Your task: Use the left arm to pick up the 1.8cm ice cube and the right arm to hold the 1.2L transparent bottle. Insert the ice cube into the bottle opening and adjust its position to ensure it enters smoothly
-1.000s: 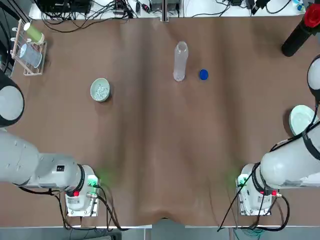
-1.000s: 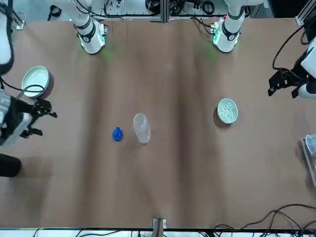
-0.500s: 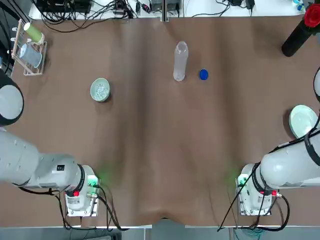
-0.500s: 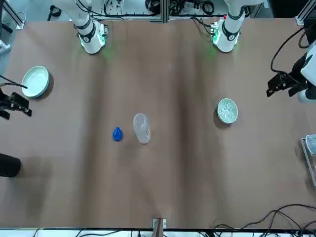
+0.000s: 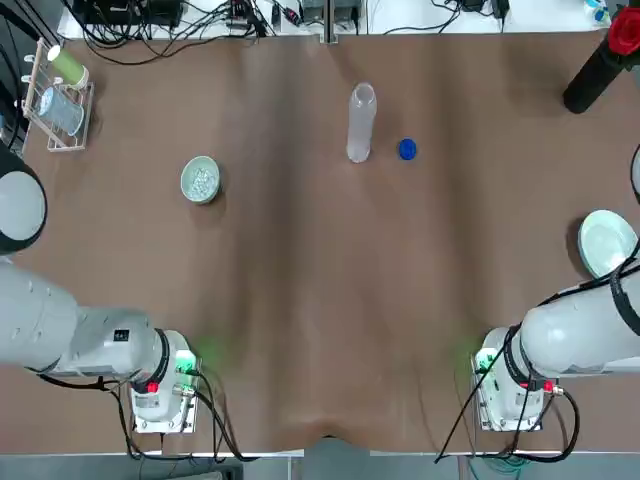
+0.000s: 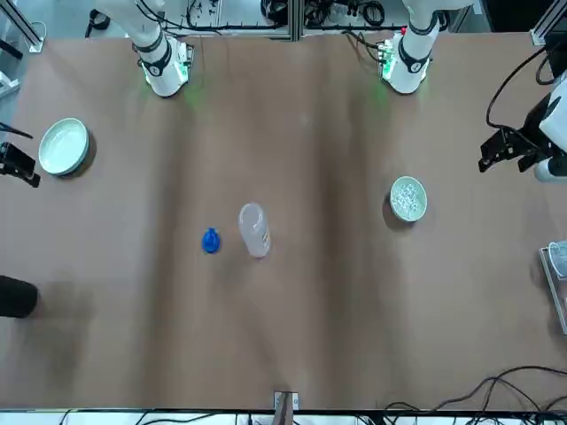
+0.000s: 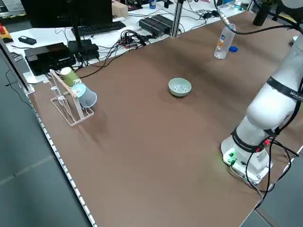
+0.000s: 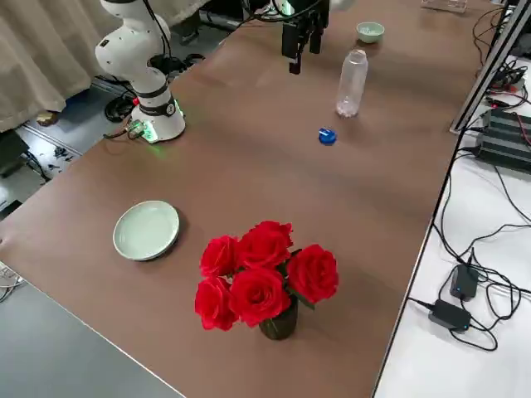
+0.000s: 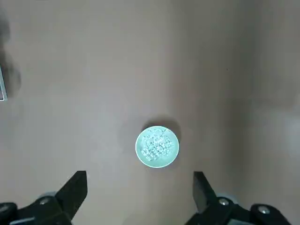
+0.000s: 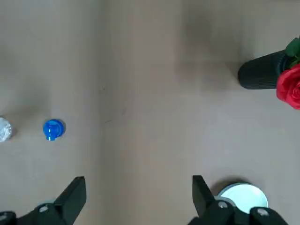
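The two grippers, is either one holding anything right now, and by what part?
Nothing is held. The left gripper hangs open above the bowl of ice cubes; the right gripper is open, away from the bottle.

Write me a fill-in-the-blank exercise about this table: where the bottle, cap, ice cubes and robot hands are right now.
1. The bottle stands upright with its cap off; the loose cap beside it is coloured ____.
2. The ice cubes lie in a pale green ____.
3. The left hand hangs high above the table with its fingers ____.
4. The right hand holds ____; a vase of red roses stands at its side of the table.

Missing words: blue; bowl; open; nothing
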Controlling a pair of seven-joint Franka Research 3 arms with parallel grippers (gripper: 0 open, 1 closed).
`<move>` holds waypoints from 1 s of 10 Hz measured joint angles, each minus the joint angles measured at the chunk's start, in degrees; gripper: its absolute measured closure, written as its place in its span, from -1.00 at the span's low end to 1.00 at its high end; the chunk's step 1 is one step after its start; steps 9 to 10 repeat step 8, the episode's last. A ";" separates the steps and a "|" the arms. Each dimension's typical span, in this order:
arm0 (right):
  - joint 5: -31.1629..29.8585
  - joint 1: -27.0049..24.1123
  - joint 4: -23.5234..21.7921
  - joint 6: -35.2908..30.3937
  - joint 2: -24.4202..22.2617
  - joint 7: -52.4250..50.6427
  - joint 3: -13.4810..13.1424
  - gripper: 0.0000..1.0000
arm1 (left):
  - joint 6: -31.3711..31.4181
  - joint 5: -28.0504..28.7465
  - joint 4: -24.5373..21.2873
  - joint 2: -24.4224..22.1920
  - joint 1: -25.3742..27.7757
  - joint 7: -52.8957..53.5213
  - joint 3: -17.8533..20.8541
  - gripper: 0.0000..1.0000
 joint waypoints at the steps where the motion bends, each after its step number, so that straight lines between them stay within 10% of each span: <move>1: 0.21 -0.46 0.29 0.00 0.00 0.00 0.18 -1.00 | 0.00 0.01 0.00 0.00 0.02 0.90 0.00 -0.99; 10: 4.28 -0.65 0.41 3.89 0.14 0.29 0.56 -1.00 | 0.00 0.05 -0.11 0.00 0.03 1.22 0.00 -0.99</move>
